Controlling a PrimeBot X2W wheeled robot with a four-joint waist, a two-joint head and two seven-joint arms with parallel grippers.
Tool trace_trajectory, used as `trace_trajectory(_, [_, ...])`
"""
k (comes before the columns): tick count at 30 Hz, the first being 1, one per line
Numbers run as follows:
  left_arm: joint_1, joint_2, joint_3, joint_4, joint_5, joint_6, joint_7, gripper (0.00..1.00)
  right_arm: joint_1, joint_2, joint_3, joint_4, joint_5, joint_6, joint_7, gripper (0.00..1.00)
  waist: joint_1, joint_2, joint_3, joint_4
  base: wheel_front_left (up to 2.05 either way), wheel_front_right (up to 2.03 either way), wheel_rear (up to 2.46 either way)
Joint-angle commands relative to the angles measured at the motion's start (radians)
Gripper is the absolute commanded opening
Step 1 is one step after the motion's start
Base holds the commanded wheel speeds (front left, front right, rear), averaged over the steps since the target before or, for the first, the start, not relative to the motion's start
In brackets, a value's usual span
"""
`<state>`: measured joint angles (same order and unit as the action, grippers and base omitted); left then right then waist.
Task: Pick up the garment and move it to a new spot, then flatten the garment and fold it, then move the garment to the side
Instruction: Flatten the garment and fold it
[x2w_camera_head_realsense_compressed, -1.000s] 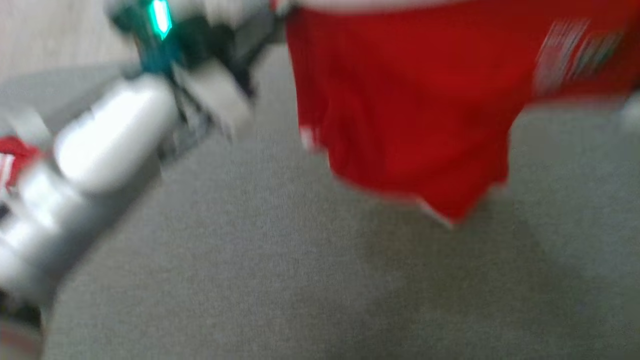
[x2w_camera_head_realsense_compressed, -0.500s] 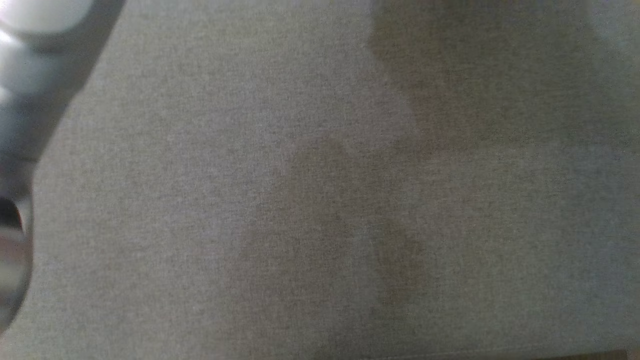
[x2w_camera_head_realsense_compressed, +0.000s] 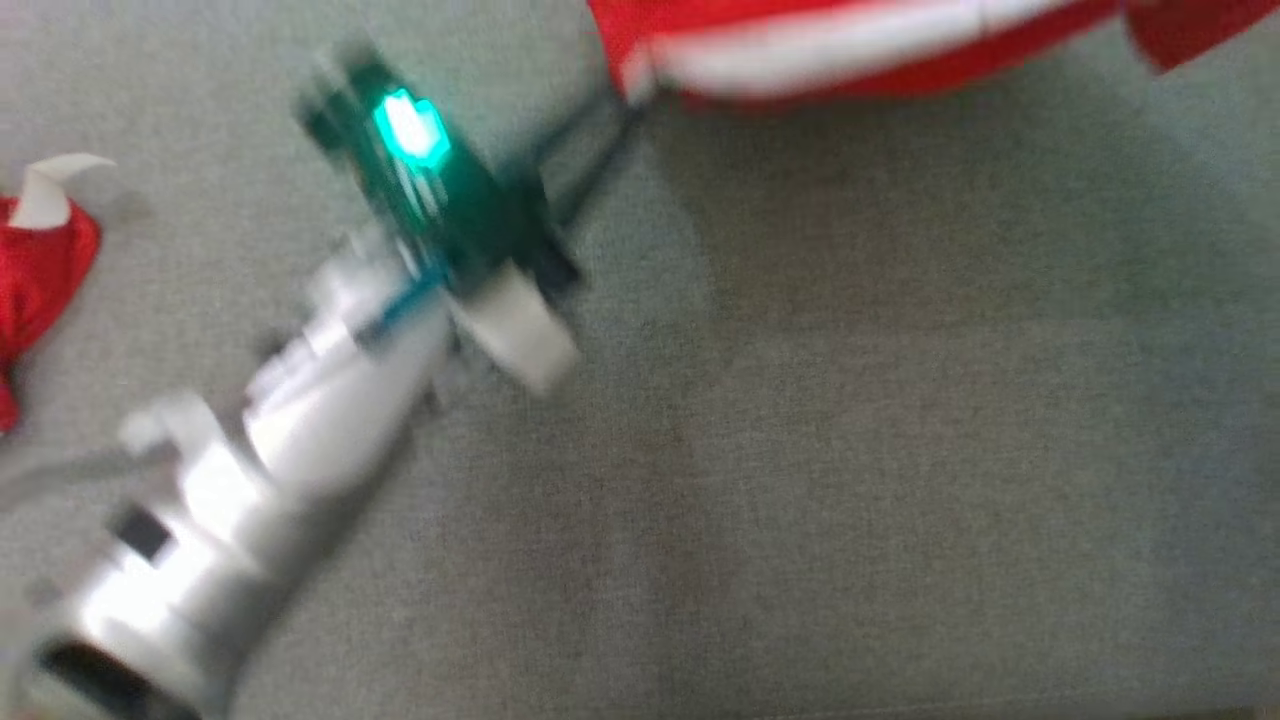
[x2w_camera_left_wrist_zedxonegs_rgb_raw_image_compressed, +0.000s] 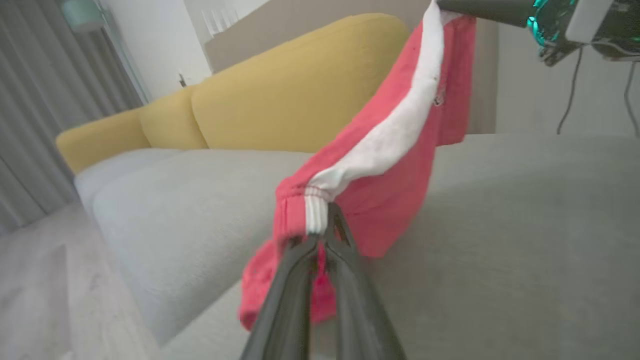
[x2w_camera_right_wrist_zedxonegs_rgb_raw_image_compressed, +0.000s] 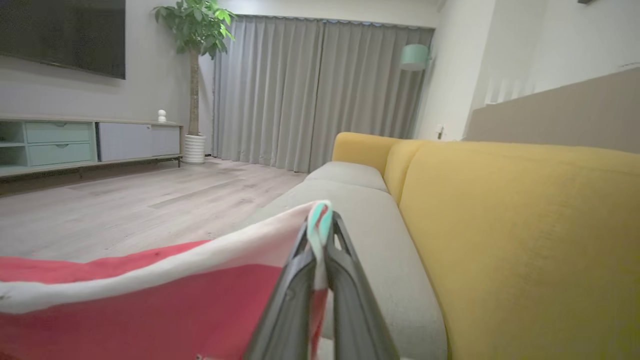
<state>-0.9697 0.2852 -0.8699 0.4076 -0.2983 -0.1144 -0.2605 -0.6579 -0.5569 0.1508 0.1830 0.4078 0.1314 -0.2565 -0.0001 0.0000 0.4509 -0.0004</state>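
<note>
1. Forearm (x2w_camera_head_realsense_compressed: 300, 440) of the left arm is slanting far and rightward over the grey sofa seat (x2w_camera_head_realsense_compressed: 900, 450). The left gripper (x2w_camera_left_wrist_zedxonegs_rgb_raw_image_compressed: 324, 236) is pinching the gathered band (x2w_camera_left_wrist_zedxonegs_rgb_raw_image_compressed: 400, 130) of the red shorts (x2w_camera_left_wrist_zedxonegs_rgb_raw_image_compressed: 395, 200) at the white stripe, jaws almost closed.
2. The right gripper (x2w_camera_right_wrist_zedxonegs_rgb_raw_image_compressed: 320, 240) is clamping the white stripe's far end.
3. The shorts are hanging stretched between both grippers.
4. Bare seat is lying near and right. The yellow backrest (x2w_camera_right_wrist_zedxonegs_rgb_raw_image_compressed: 525, 225) is bounding it, and another red cloth (x2w_camera_head_realsense_compressed: 40, 270) is lying left.

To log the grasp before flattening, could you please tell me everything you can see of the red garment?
The red garment is soft knit-looking cloth with a wide white stripe running from a gathered, mostly red band. It hangs stretched along that stripe between the left end effector and the right end effector, both shut on its ends, red fabric draping loosely over the grey sofa seat; contact there is unclear.
</note>
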Motion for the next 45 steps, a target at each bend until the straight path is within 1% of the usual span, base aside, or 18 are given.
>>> trace_trajectory(1, [0.018,0.013,0.035,-0.037,0.005,-0.003,-0.001,0.00,0.051,-0.015,-0.019,-0.044,0.011,-0.001,-0.005,0.00,0.0001,0.0000,-0.036,0.002,0.00,0.00,0.00])
trace_trajectory(3, [0.109,0.005,0.020,-0.054,0.012,-0.008,-0.001,0.00,0.153,-0.001,-0.054,-0.077,0.020,-0.001,-0.005,0.00,0.0001,0.0000,-0.073,-0.001,0.00,0.00,0.00])
trace_trajectory(4, [0.194,0.006,-0.008,-0.058,0.018,-0.012,-0.001,0.00,0.256,0.003,-0.071,-0.107,0.034,-0.001,-0.005,0.00,0.0001,0.0000,-0.111,-0.004,0.00,0.00,0.00])
trace_trajectory(6, [0.274,0.006,-0.036,-0.051,0.010,-0.014,-0.001,0.00,0.346,0.003,-0.083,-0.125,0.059,-0.001,-0.005,0.00,0.0001,0.0000,-0.146,-0.007,0.00,0.00,0.00])
trace_trajectory(10, [0.390,0.017,-0.118,-0.025,-0.042,-0.016,-0.001,0.00,0.515,-0.022,-0.083,-0.149,0.118,-0.001,-0.005,0.00,0.0001,0.0000,-0.200,-0.012,0.00,0.00,0.00])
trace_trajectory(14, [0.451,0.038,-0.204,-0.020,-0.114,-0.016,-0.001,0.00,0.665,-0.061,-0.071,-0.187,0.183,-0.001,-0.005,0.00,0.0001,0.0000,-0.245,-0.016,0.00,0.00,0.00])
trace_trajectory(18, [0.495,0.073,-0.256,-0.026,-0.167,-0.016,-0.001,0.00,0.794,-0.091,-0.086,-0.245,0.237,-0.001,-0.005,0.00,0.0001,0.0000,-0.279,-0.019,0.00,0.00,0.00])
trace_trajectory(22, [0.543,0.123,-0.287,-0.059,-0.230,-0.016,-0.001,0.00,0.916,-0.096,-0.136,-0.325,0.255,-0.001,-0.003,0.00,0.0001,0.0000,-0.292,-0.012,0.00,0.00,0.00])
trace_trajectory(26, [0.551,0.172,-0.304,-0.134,-0.275,-0.016,0.000,0.00,0.999,-0.083,-0.194,-0.397,0.239,-0.001,0.022,0.00,0.0001,0.0000,-0.287,0.009,0.00,0.00,0.00])
trace_trajectory(28, [0.540,0.180,-0.286,-0.179,-0.308,-0.016,0.000,0.00,1.006,-0.073,-0.228,-0.419,0.221,-0.001,0.038,0.00,0.0001,0.0000,-0.277,0.022,0.00,0.00,0.00])
trace_trajectory(30, [0.523,0.173,-0.262,-0.220,-0.350,-0.016,0.004,0.00,0.987,-0.059,-0.257,-0.425,0.197,-0.001,0.058,0.00,0.0001,0.0000,-0.259,0.037,0.00,0.00,0.00])
trace_trajectory(31, [0.523,0.173,-0.262,-0.220,-0.350,-0.016,0.004,0.00,0.987,-0.059,-0.257,-0.425,0.197,-0.001,0.058,0.00,0.0001,0.0000,-0.259,0.037,0.00,0.00,0.00])
trace_trajectory(32, [0.496,0.155,-0.245,-0.253,-0.403,-0.016,0.011,0.00,0.943,-0.048,-0.269,-0.420,0.180,-0.001,0.081,0.00,0.0001,0.0000,-0.232,0.053,0.00,0.00,0.00])
trace_trajectory(33, [0.496,0.155,-0.245,-0.253,-0.403,-0.016,0.011,0.00,0.943,-0.048,-0.269,-0.420,0.180,-0.001,0.081,0.00,0.0001,0.0000,-0.232,0.053,0.00,0.00,0.00])
trace_trajectory(34, [0.477,0.143,-0.239,-0.266,-0.426,-0.016,0.011,0.00,0.910,-0.043,-0.268,-0.408,0.175,-0.001,0.090,0.00,0.0001,0.0000,-0.218,0.060,0.00,0.00,0.00])
trace_trajectory(38, [0.384,0.089,-0.235,-0.290,-0.528,-0.016,0.019,0.00,0.768,-0.060,-0.233,-0.348,0.161,-0.001,0.137,0.00,0.0001,0.0000,-0.156,0.090,0.00,0.00,0.00])
trace_trajectory(40, [0.340,0.067,-0.236,-0.293,-0.599,-0.016,0.025,0.00,0.686,-0.074,-0.217,-0.308,0.166,-0.001,0.159,0.00,0.0001,0.0000,-0.126,0.100,0.00,0.00,0.00])
trace_trajectory(45, [0.223,0.047,-0.257,-0.277,-0.756,-0.016,0.052,0.00,0.489,-0.130,-0.142,-0.208,0.182,-0.001,0.194,0.00,0.0001,0.0000,-0.064,0.119,0.00,0.00,0.00])
